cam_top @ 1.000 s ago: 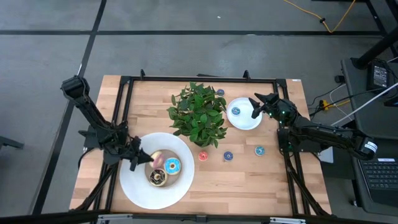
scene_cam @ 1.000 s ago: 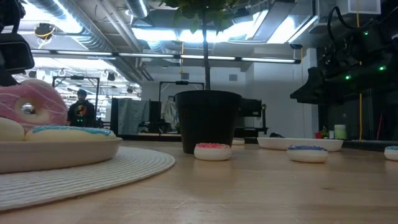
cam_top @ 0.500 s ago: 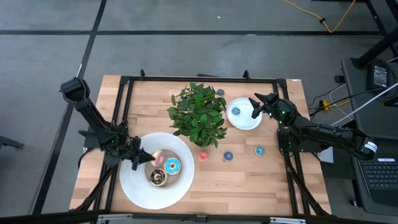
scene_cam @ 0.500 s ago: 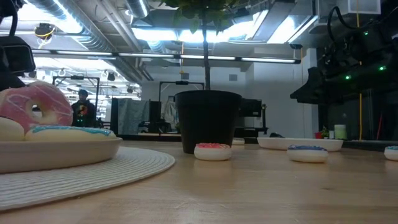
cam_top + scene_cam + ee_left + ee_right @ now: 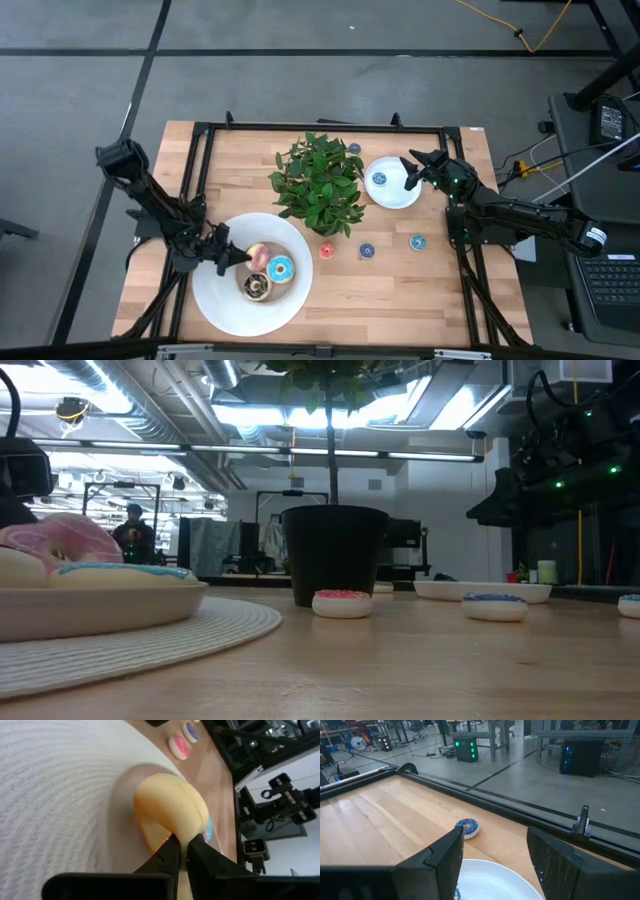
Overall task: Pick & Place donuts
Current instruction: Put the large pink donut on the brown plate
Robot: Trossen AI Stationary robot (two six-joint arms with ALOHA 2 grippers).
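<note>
The left gripper (image 5: 236, 258) has come down low over the big white plate (image 5: 215, 305), and the pink-frosted donut (image 5: 259, 255) it carries has gone from standing up on edge to leaning at a tilt. From the low view the pink donut (image 5: 62, 540) now sits down among the others, just behind the light-blue-frosted donut (image 5: 125, 571), where a moment ago it stood tall above them with its hole facing the room. In the left wrist view the two dark fingers (image 5: 165, 857) are nearly closed and pinching the pale underside of that donut (image 5: 170, 810), so it has not been let go yet. I would say the placing is all but finished: the donut looks to be resting on the plate beside the chocolate-brown donut (image 5: 254, 286), and only the release remains.

Across the counter (image 5: 400, 280) nothing has shifted. The right gripper (image 5: 410, 172) hangs over the small white plate (image 5: 398, 194) exactly as before, its fingers partly open and empty, with a tiny blue donut (image 5: 379, 179) on that plate. The red tiny donut (image 5: 326, 250), the blue one (image 5: 367, 251) and the teal one (image 5: 416, 241) lie loose on the wood near the potted plant (image 5: 320, 183), untouched, so plenty of picking is still left
</note>
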